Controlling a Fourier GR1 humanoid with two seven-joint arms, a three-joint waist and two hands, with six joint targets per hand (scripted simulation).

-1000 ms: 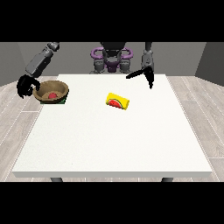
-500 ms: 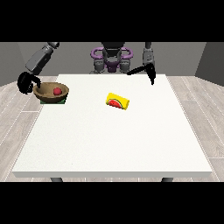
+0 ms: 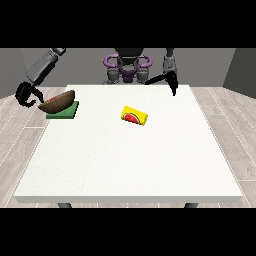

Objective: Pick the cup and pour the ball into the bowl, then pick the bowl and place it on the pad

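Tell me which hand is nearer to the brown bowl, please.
The robot's right hand, at the view's left, is nearer: it sits just beside the tilted bowl over the green pad. The hand at the view's right is far across the table.

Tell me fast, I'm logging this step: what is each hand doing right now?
Hand at the view's left: curled at the tilted bowl's rim, letting go of it over the green pad.
Hand at the view's right: open, holding nothing.
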